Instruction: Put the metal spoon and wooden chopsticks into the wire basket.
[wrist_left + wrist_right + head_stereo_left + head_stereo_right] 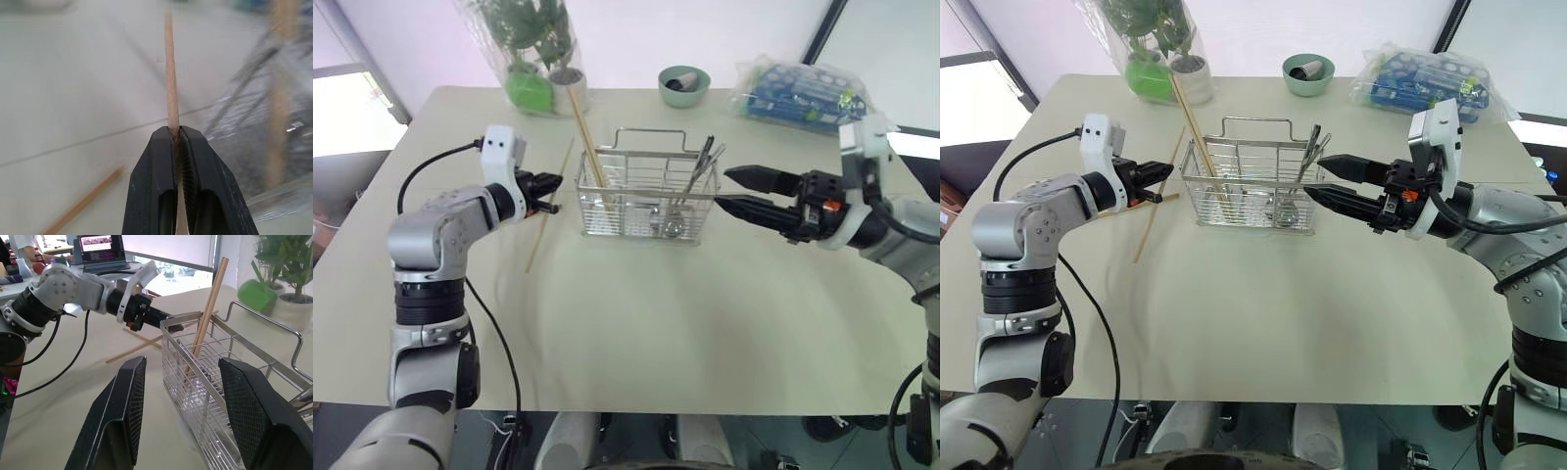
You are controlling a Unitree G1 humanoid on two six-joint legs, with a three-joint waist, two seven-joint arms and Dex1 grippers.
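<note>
The left claw (1157, 182) is clamping one of the wooden chopsticks (169, 78) just left of the wire basket (646, 191), which is sitting mid-tabletop (636, 323). Two more chopsticks are leaning upright in the basket's left end, and another is lying on the tabletop beside it. The metal spoon (674, 223) is standing in the basket's right end. The right claw (732, 192) is hovering with its fingers parted, empty, just right of the basket.
</note>
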